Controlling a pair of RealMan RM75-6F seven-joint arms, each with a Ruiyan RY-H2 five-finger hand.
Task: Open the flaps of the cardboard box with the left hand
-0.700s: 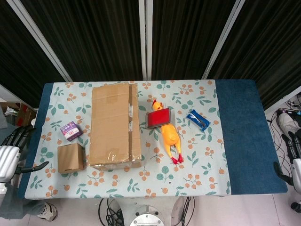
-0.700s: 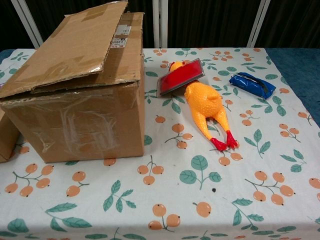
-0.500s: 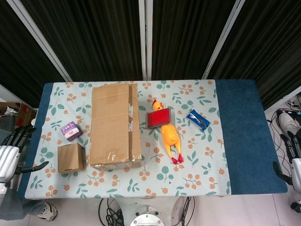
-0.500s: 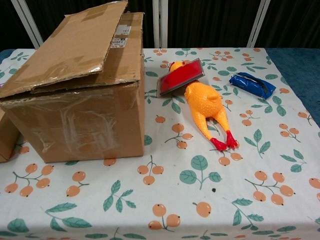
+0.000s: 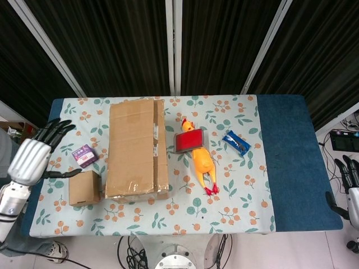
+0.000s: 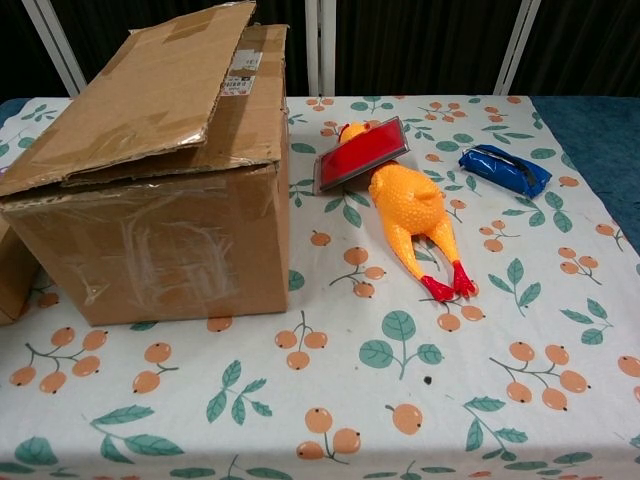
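Both robot hands hold nothing: left robot hand [image 5: 28, 158] fingers spread beside the cardboard box [image 5: 136, 148], right robot hand [image 5: 351, 190] off-table.

On your tabletop [image 5: 291, 168] the cardboard box [image 5: 136, 148] sits left of centre, two small boxes [image 5: 84, 188] on its left, the rubber chicken [image 5: 201, 159] and a packet [image 5: 236, 142] to its right.

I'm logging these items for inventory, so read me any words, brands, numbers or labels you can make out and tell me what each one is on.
None can be read.
Cardboard box: a white shipping label on its top, print too small to read.
Small purple box: white markings on top, too blurred to read.
Blue packet: no legible print.
Red card and small brown box: no text visible.
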